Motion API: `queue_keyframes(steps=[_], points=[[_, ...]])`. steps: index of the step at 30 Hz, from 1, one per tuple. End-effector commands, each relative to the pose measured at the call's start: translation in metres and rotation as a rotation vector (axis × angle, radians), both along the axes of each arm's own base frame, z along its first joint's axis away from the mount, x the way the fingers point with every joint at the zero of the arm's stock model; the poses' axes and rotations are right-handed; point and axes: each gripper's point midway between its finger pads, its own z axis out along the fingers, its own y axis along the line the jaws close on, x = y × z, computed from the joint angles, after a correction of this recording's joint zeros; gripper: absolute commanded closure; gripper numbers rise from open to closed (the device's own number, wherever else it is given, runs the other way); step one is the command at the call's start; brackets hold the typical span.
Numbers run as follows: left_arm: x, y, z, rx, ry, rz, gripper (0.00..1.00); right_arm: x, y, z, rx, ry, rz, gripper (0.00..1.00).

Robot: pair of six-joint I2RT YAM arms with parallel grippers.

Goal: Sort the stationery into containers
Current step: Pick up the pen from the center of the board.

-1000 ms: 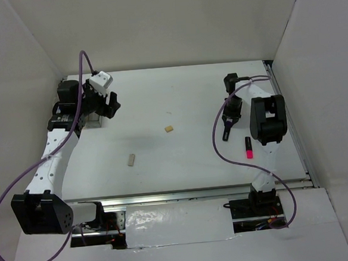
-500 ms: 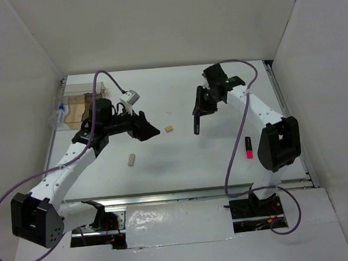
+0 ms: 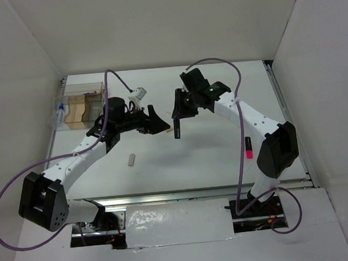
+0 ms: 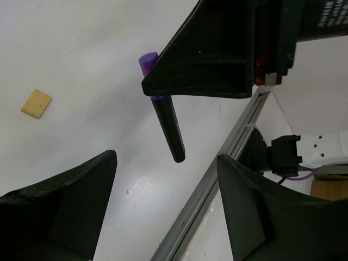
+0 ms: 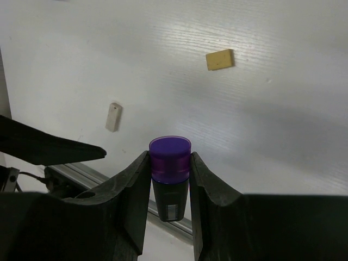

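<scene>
A dark purple marker (image 3: 177, 130) hangs upright over the middle of the table, with my right gripper (image 3: 178, 113) shut on its purple cap (image 5: 169, 156). My left gripper (image 3: 159, 124) stands open just left of it, nothing between its fingers (image 4: 65, 206); the marker (image 4: 168, 128) shows ahead of them. One tan eraser (image 3: 169, 129) lies between the two grippers, another (image 3: 131, 160) nearer the front. A pink-black marker (image 3: 248, 148) lies at the right. The clear compartment box (image 3: 84, 106) with tan and brown blocks sits at the back left.
A clear blue-capped tube (image 3: 60, 112) lies against the box's left side. A metal rail (image 4: 217, 168) runs along the table's edge. White walls enclose the table on three sides. Purple cables loop above both arms.
My left arm swung from the box at the back left to the centre and its gripper stayed wide open. My right arm carried the purple marker leftward from the right side to the centre.
</scene>
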Motion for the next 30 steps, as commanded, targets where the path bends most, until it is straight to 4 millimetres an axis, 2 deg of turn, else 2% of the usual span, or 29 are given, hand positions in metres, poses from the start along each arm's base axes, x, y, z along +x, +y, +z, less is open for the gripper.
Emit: queue_keyframes(steps=[1,16,22,23,25,26,28,29,30], points=[[0.004,-0.008,0.011,-0.032,-0.036,0.001,0.14,0.005,0.013,0.045,0.089,-0.089,-0.002,1.0],[0.013,-0.034,-0.01,-0.009,-0.001,-0.011,0.28,-0.004,0.031,0.047,0.152,-0.048,0.072,1.0],[0.02,-0.036,-0.011,-0.004,0.001,0.001,0.5,-0.01,0.037,0.046,0.185,-0.03,0.116,1.0],[0.02,-0.036,-0.009,-0.005,-0.003,-0.001,0.61,-0.011,0.037,0.046,0.186,-0.028,0.12,0.96],[0.018,-0.037,-0.005,-0.015,-0.014,-0.013,0.72,-0.011,0.038,0.045,0.183,-0.03,0.126,0.92],[0.017,-0.036,-0.004,-0.016,-0.014,-0.013,0.83,-0.011,0.038,0.045,0.185,-0.028,0.128,0.89],[0.015,-0.034,-0.002,-0.016,-0.015,-0.013,0.93,-0.009,0.035,0.043,0.186,-0.025,0.12,0.79],[0.016,-0.031,-0.001,-0.013,-0.022,-0.011,1.0,-0.008,0.033,0.043,0.18,-0.029,0.113,0.55],[0.014,-0.027,-0.004,-0.003,-0.008,-0.011,1.0,-0.005,0.029,0.043,0.175,-0.03,0.101,0.45]])
